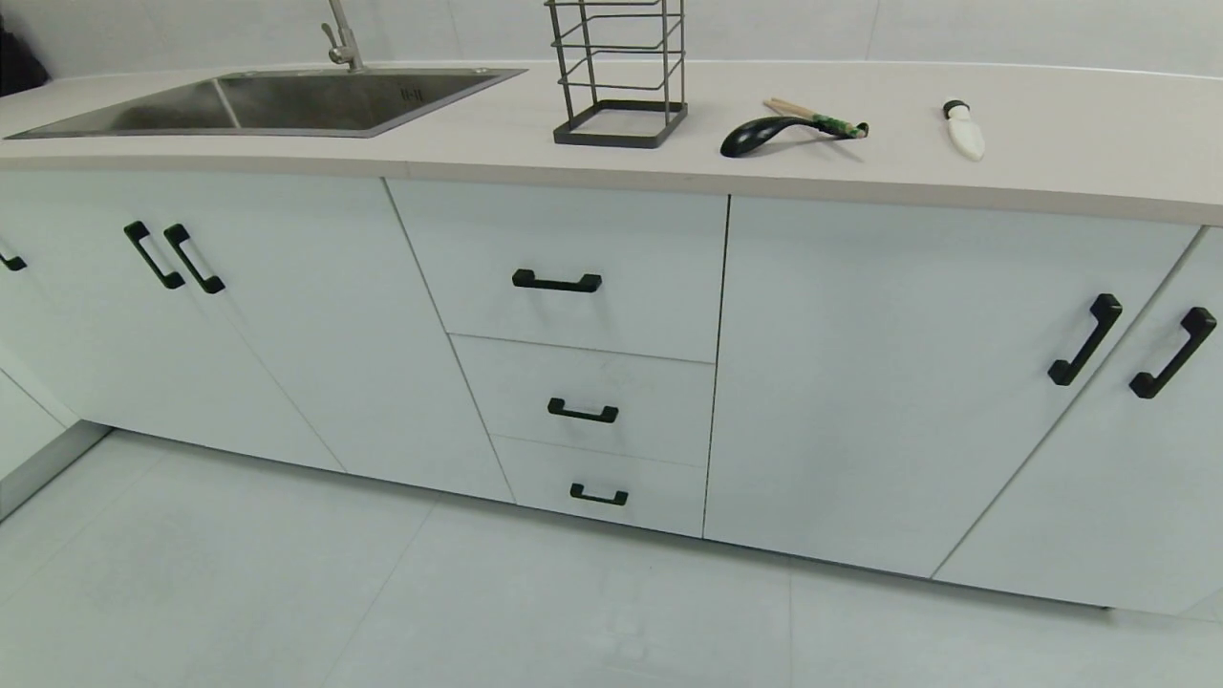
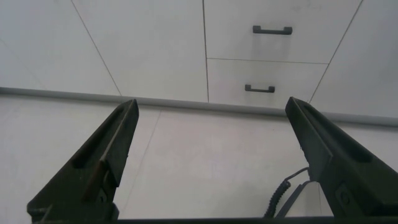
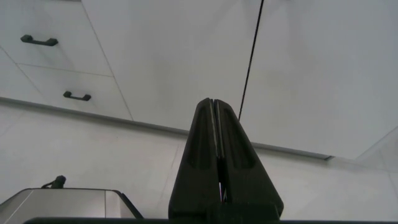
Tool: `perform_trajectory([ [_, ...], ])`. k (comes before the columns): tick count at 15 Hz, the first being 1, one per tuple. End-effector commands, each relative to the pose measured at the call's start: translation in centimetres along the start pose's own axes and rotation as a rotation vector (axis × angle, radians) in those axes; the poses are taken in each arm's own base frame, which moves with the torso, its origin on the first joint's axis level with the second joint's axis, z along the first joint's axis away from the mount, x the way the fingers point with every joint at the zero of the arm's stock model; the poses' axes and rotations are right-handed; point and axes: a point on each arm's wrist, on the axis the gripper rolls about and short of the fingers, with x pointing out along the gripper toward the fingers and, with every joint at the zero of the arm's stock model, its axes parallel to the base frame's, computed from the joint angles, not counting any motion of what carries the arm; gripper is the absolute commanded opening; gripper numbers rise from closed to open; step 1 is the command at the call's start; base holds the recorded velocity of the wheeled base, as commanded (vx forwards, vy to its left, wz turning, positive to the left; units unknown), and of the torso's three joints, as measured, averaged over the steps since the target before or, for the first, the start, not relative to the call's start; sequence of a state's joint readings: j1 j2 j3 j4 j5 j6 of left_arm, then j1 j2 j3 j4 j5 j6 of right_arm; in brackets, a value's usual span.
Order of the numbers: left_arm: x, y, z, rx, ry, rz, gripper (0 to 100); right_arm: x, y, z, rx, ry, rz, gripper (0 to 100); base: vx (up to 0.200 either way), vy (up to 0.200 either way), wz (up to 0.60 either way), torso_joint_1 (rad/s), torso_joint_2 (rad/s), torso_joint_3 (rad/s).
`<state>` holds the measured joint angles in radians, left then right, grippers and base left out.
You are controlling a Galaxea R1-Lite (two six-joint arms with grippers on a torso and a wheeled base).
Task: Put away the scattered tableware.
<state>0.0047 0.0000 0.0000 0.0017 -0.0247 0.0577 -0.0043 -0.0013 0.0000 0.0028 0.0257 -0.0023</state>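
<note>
On the pale countertop [image 1: 1051, 143] lie a black spoon [image 1: 764, 134], a pair of wooden chopsticks with green-wrapped ends [image 1: 817, 118] resting across the spoon's handle, and a white utensil with a black cap [image 1: 964, 129] farther right. A dark wire rack [image 1: 621, 72] stands left of the spoon. My left gripper [image 2: 211, 118] hangs low in front of the drawers, its fingers [image 2: 115, 149] wide apart and nothing between them. My right gripper [image 3: 216, 115] hangs low before the cabinet doors, fingers pressed together with nothing in them.
A steel sink [image 1: 277, 100] with a tap [image 1: 341, 36] is set into the counter at the left. Below are white cabinet doors and a stack of three drawers with black handles [image 1: 557, 281]. Pale tiled floor [image 1: 287, 592] stretches in front.
</note>
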Motion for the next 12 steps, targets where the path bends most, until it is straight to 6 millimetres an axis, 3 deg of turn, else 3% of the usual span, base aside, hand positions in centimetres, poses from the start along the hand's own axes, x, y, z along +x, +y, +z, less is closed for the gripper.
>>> perform_trajectory([
  [1,0.00,0.00,0.02,-0.005,-0.002,0.000,100,0.01,0.00,0.00,-0.001,0.002,0.000,0,0.000,0.000,0.00,0.000,0.00,0.000],
  [3,0.00,0.00,0.02,-0.005,-0.002,0.000,100,0.01,0.00,0.00,-0.001,0.002,0.000,0,0.100,0.000,0.00,-0.004,0.00,0.006],
  [9,0.00,0.00,0.02,-0.005,-0.002,-0.001,100,0.01,0.00,0.00,-0.001,0.002,0.000,0,0.200,0.200,0.00,0.002,0.00,0.006],
  [12,0.00,0.00,0.02,0.002,-0.002,-0.001,100,0.01,0.00,0.00,-0.001,0.002,0.000,0,0.000,0.000,0.00,0.000,0.00,0.000],
])
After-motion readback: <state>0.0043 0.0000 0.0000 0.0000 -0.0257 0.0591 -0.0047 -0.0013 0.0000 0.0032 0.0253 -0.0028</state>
